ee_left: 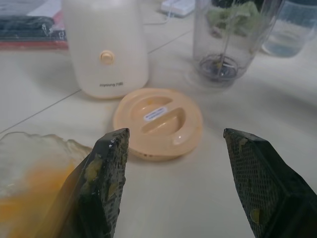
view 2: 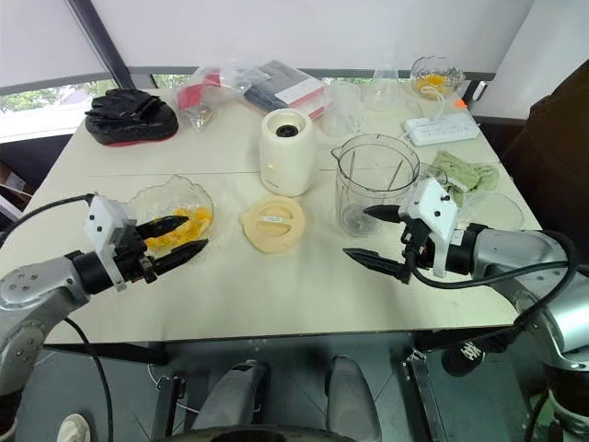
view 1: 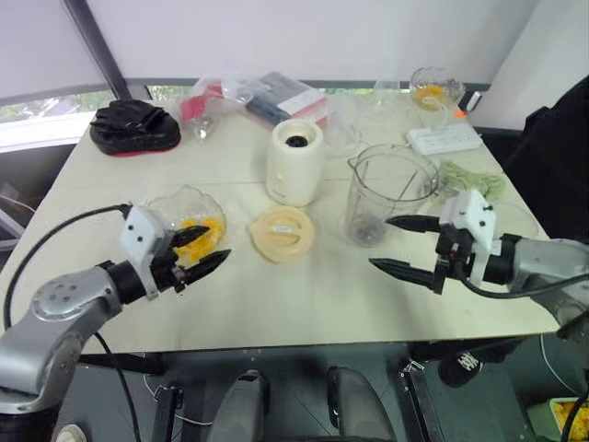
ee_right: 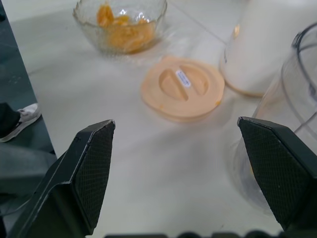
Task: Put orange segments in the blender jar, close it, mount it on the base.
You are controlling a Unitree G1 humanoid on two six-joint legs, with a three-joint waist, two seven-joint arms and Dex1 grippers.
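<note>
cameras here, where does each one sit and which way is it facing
Left eye: on the head, looking forward and down over the table; both arms show, each open claw, left claw, right claw.
Right eye: beside it, same scene, slightly shifted.
Left wrist: looks along the left claw toward the lid, base and blender jar; its two fingers show.
Right wrist: looks along the right claw toward the lid and the bowl of orange segments.
Shared: both wrist views see the lid and base.

My head stereo pair looks down over the table (view 1: 304, 295); both wrist cameras, low, share the lid (ee_left: 158, 121)
</note>
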